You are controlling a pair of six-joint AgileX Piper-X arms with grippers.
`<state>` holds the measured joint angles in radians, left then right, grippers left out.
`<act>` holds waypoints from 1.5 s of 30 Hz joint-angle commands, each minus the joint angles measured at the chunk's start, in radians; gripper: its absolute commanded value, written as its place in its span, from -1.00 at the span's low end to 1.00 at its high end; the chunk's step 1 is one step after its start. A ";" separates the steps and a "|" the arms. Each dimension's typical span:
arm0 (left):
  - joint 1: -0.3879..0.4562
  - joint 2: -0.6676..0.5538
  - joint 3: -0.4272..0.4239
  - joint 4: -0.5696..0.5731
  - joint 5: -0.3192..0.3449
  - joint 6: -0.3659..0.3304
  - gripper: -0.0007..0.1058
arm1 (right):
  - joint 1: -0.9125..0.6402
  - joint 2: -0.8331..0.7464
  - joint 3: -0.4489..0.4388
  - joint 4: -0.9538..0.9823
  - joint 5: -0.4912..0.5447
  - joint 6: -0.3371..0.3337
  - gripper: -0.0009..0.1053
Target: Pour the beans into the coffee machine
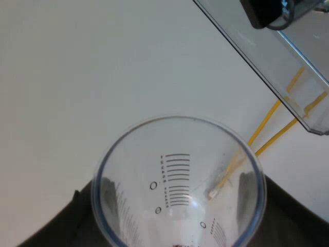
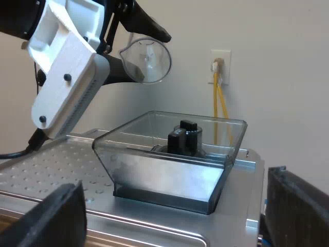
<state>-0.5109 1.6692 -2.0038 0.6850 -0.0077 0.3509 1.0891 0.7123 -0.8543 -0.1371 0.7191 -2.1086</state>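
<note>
My left gripper (image 1: 177, 206) is shut on a clear measuring glass (image 1: 177, 154) with printed scale lines; its dark fingers (image 1: 109, 191) show through the walls on both sides. The glass looks empty apart from a few specks near its base. In the right wrist view the same glass (image 2: 148, 59) lies tipped on its side in the left gripper (image 2: 140, 50), high above the clear bean hopper (image 2: 169, 170) on the espresso machine's metal top (image 2: 46, 164). A black knob (image 2: 184, 136) stands inside the hopper. My right gripper (image 2: 175, 211) is open, level with the machine's top, with nothing between its fingers.
A pale wall stands behind the machine, with an outlet (image 2: 220, 64) and yellow cables (image 2: 221, 108) hanging from it. The hopper's clear rim (image 1: 267, 67) is well below the glass. The perforated metal top stretches out beside the hopper.
</note>
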 commanded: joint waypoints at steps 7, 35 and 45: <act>-0.002 -0.003 -0.007 -0.064 0.008 0.103 -0.74 | -0.003 -0.007 -0.011 -0.008 0.005 0.002 0.40; -0.004 -0.090 -0.007 -0.015 -0.169 -1.185 -0.75 | -0.003 -0.007 -0.011 -0.008 -0.020 0.002 0.40; -0.001 -0.187 -0.007 0.150 -0.062 -1.476 -0.98 | -0.003 -0.007 -0.011 -0.008 -0.228 -0.005 0.40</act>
<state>-0.5116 1.5126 -2.0038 0.8219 -0.0726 -1.0362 1.0891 0.7123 -0.8543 -0.1356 0.5397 -2.1065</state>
